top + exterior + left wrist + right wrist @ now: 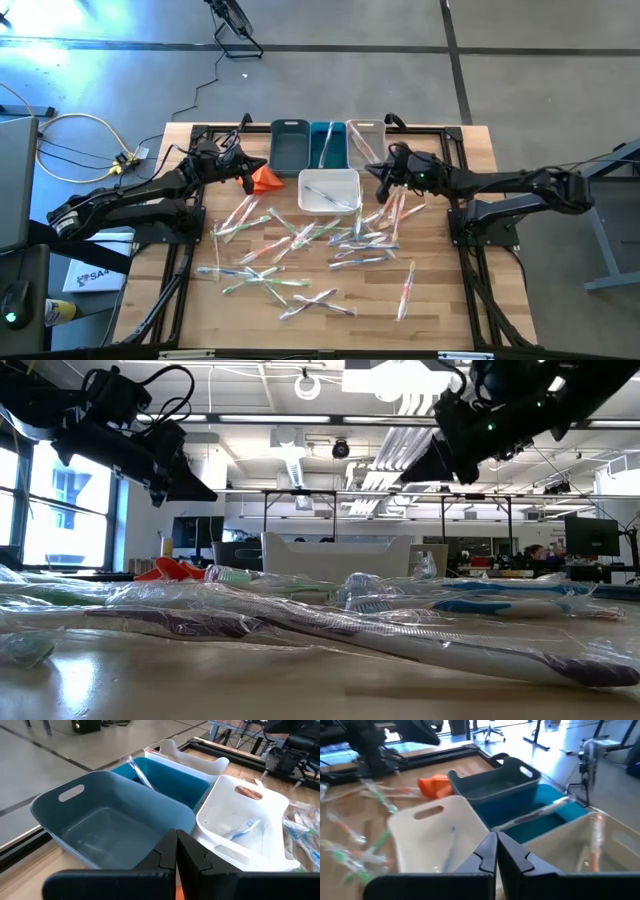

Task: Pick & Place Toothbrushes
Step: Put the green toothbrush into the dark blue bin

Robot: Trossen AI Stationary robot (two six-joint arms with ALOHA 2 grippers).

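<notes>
A wooden table (440,310) seen from above, with two dark robot arms reaching in from either side toward a row of bins at the far edge.

Hard to make out: from table height, the nearest toothbrushes (420,635) fill the foreground as a blur of crinkled clear wrapping, and both arms are cut off at the top of that view. The wrappers make single brushes hard to count anywhere.

The left claw (243,158) hangs above the table with its fingers pressed together, holding nothing. Its arm stretches in low from the left side, bent at the elbow. Just beneath and beside the fingertips lies an orange folded cloth (265,178). Straight ahead of this claw sits a grey-blue bin (100,820), then a teal bin (170,782) with one wrapped brush leaning in it.

The right claw (381,172) is also pressed shut and empty (its arm comes in nearly level from the right side). Ahead of it is a white bin (435,837) with a brush or two inside, and beside it a clear bin (600,845) holding an orange-handled brush.

Most toothbrushes (300,250) lie scattered loose across the table middle, nearer the front edge than either claw, green, blue and orange handles crossing one another.
</notes>
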